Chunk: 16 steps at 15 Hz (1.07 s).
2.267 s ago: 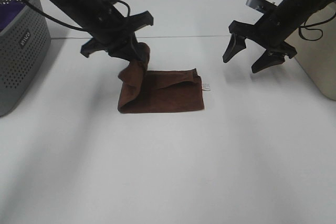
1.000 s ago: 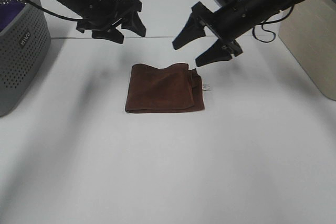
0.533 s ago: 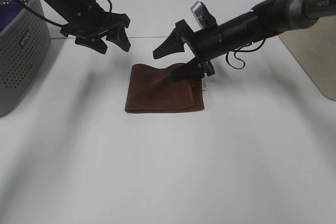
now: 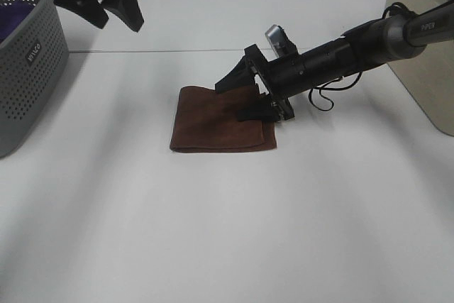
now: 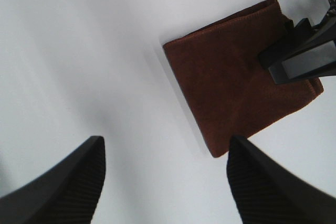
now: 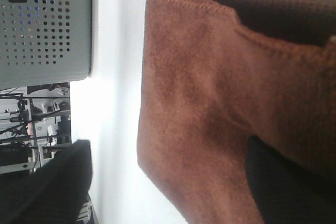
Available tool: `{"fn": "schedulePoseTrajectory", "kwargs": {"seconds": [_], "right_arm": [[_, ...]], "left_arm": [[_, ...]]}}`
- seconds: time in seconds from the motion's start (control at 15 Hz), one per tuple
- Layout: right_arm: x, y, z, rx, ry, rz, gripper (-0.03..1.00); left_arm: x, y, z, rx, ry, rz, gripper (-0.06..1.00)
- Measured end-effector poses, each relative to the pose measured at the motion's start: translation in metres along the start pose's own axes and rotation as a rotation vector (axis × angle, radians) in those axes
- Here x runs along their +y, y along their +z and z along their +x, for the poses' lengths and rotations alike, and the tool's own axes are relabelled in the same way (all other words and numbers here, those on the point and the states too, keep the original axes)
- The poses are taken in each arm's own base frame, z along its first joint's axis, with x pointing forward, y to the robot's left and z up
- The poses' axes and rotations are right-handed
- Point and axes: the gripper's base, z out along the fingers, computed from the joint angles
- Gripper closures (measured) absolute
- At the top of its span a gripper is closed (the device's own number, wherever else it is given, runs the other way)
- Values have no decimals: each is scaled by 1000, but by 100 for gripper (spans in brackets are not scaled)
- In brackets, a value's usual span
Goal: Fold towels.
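Towel: a brown towel (image 4: 220, 120) lies folded into a rough square at the middle of the white worktop (image 4: 227, 232), nearer the far edge. Its right-hand side is bunched rather than flat.
Right gripper: the right gripper (image 4: 232, 102) reaches in low from the right edge, jaws apart. One finger rests on the cloth near that bunched side and the other is raised above it. It looks to have nothing pinched.
Left gripper: the left gripper (image 4: 117, 20) hangs high over the far left corner, jaws apart and empty, to the right of the grey basket (image 4: 28, 69).
Step in hand: probably finishing the fold at the towel's right side.
Doing it well: slide the lower finger clear of every layer, not just the top flap. Keep the jaws open while lifting away, so the borders stay square.
Watch for: a finger catching a layer, which would peel the stack open, and dragging, which would skew the square.
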Motion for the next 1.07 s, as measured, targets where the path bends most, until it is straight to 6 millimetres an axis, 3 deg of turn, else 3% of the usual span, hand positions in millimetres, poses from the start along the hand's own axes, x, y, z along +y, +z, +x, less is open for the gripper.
{"fn": "schedulePoseTrajectory", "kwargs": {"seconds": [0.13,0.27,0.53,0.67,0.87,0.93,1.07], "right_arm": [[25,-17,-1,28,-80,6,20],[68,-49,-1,46,-180,36,20],[125,-110,13,70,-255,261,20],[151,-139,21,24,-282,369,20],[188,-186,43,-71,-312,528,20],[193,-193,50,-85,-318,549,20],[208,-216,77,-118,-332,615,20]], "left_arm": [[-3,-35,3,-8,8,-58,31],[-7,-69,9,-7,8,-104,31],[-16,-131,26,-89,-35,-186,31],[-20,-153,53,-90,-59,-218,31],[-27,-165,113,-25,-77,-231,31],[-28,-167,125,-14,-78,-230,31],[-32,-170,168,20,-95,-229,31]]}}
